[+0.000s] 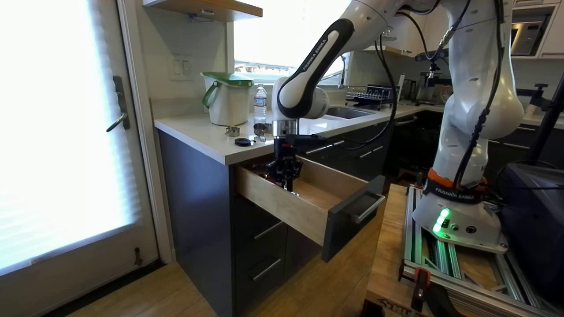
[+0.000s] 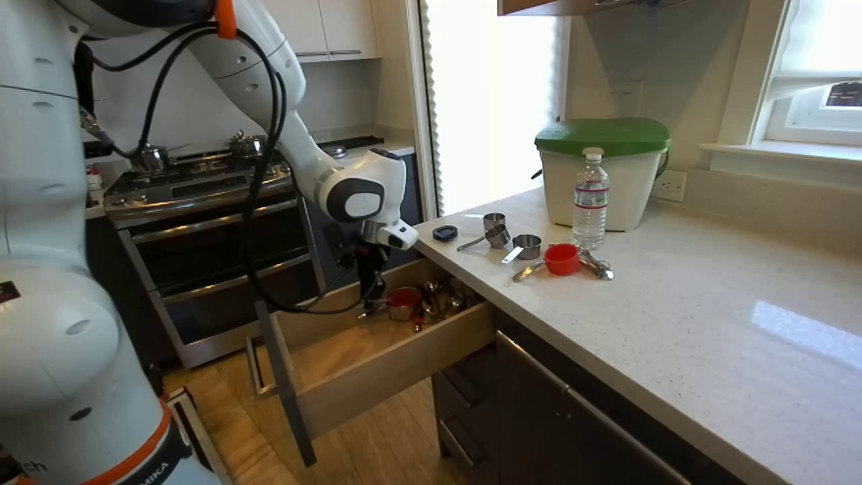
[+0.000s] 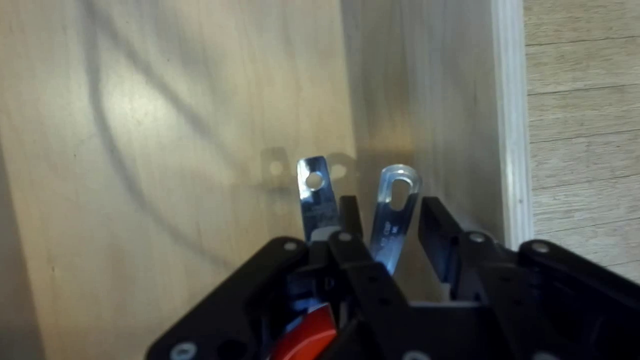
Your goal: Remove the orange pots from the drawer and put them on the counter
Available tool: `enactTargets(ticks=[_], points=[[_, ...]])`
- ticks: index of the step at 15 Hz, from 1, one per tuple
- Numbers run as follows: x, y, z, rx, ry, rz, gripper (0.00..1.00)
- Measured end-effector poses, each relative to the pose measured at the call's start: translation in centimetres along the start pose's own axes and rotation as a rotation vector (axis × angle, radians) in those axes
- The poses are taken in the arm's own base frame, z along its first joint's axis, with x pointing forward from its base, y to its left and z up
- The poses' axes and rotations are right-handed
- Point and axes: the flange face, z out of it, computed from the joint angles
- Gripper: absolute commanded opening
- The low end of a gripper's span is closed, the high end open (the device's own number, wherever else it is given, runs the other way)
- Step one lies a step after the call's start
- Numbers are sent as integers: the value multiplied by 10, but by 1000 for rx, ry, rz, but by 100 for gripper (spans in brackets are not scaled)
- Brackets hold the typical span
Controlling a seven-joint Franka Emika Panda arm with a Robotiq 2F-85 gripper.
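The drawer (image 1: 280, 200) is pulled out; it also shows in an exterior view (image 2: 397, 367). One orange-red pot (image 2: 405, 298) sits in it, apparently inside a metal cup; part of it shows in the wrist view (image 3: 307, 335), partly hidden by my gripper. Another orange-red pot (image 2: 561, 259) is on the counter (image 2: 707, 323). My gripper (image 3: 392, 212) points down inside the drawer, open. A metal measuring-cup handle (image 3: 392, 220) lies between its fingers with gaps on both sides. A second metal handle (image 3: 317, 195) is outside the left finger.
Several metal utensils (image 2: 448, 296) lie at the drawer's back. Metal measuring cups (image 2: 526, 246), a black lid (image 2: 444, 233), a clear bottle (image 2: 590, 209) and a green-and-white bin (image 2: 599, 178) stand on the counter. The drawer's side wall (image 3: 512, 125) is close to the right finger.
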Motion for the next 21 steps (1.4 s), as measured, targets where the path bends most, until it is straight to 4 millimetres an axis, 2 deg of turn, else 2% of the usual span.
enactTargets(ticks=[5, 6, 7, 9, 13, 16, 21], points=[[2, 0, 6, 0, -10, 6, 22], [2, 0, 7, -1, -11, 7, 23], [2, 0, 7, -1, -13, 7, 20], [2, 0, 8, -2, -13, 7, 4], [2, -2, 5, 1, -8, 2, 5], [1, -5, -8, 9, 9, -4, 5], [0, 0, -47, 28, 20, -16, 5]])
